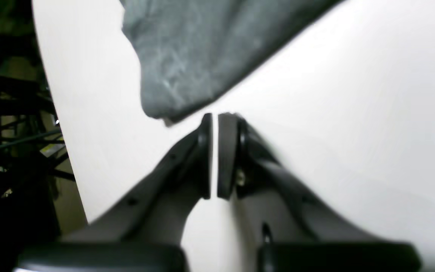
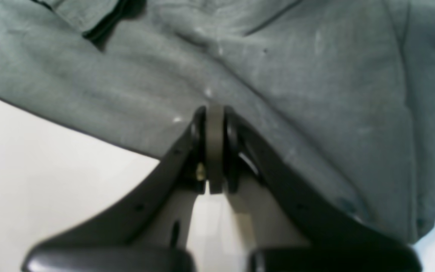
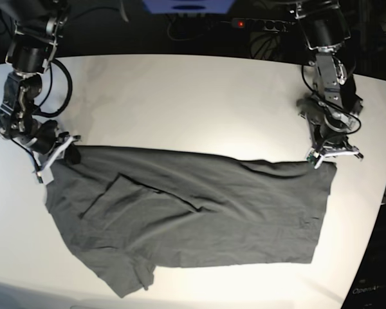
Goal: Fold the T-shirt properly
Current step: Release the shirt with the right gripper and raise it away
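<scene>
Spread wide across the white tabletop, the T-shirt: dark charcoal cloth, wrinkled, lying flat with a sleeve flap folded over near the middle-left and another sleeve bunched at the lower-left edge. At the shirt's upper-left corner in the base view, the right end effector, low against the tabletop and meeting the cloth edge. From the right wrist view, that right end effector pressed together with its pads over the grey fabric, the T-shirt filling most of the frame behind and to both sides of the tips; possibly a thin fold of cloth pinched between the pads, though too blurred to tell. At the shirt's upper-right corner in the base view, the left end effector, just above the cloth's corner. From the left wrist view, the left end effector nearly closed, only a narrow slit of white between the pads, nothing held; the T-shirt corner just beyond and left of the tips, very near but apart, bare tabletop elsewhere.
</scene>
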### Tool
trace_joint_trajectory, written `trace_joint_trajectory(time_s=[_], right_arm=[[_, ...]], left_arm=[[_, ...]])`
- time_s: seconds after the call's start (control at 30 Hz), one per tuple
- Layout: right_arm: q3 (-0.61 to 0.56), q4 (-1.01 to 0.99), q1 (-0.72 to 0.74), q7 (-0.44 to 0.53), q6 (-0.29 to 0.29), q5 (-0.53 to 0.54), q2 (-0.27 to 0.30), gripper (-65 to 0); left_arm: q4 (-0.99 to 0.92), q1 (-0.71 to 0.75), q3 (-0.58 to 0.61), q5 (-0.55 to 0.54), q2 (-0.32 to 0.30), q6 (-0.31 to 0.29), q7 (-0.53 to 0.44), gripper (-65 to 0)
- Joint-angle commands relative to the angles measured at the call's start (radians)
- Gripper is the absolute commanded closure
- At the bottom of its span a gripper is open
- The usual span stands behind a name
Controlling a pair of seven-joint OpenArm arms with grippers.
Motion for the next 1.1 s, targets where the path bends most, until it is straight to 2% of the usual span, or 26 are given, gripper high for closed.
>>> trace_joint_trajectory(time_s=[0.0, 0.2, 0.47, 0.67, 1.07], right_arm=[[0.000, -0.004, -0.011, -0.078, -0.013, -0.071, 0.013, -0.6], [-0.003, -0.004, -0.011, -0.078, -0.013, -0.071, 0.013, -0.6], [-0.003, -0.004, -0.013, -0.080, -0.013, -0.071, 0.013, -0.6], [-0.003, -0.006, -0.014, -0.080, -0.013, -0.071, 0.013, -0.6], [-0.003, -0.006, -0.028, -0.084, -0.013, -0.073, 0.029, -0.6]], left_arm=[[0.018, 0.017, 0.003, 0.021, 0.007, -0.056, 0.047, -3.5], [0.117, -0.032, -0.003, -0.018, 0.050, -0.056, 0.055, -3.5], [0.104, -0.155, -0.006, -0.016, 0.087, -0.049, 0.058, -3.5], [0.008, -0.238, -0.006, -0.022, 0.076, -0.047, 0.138, -3.5], [-0.190, -0.248, -0.005, -0.021, 0.039, -0.046, 0.139, -3.5]])
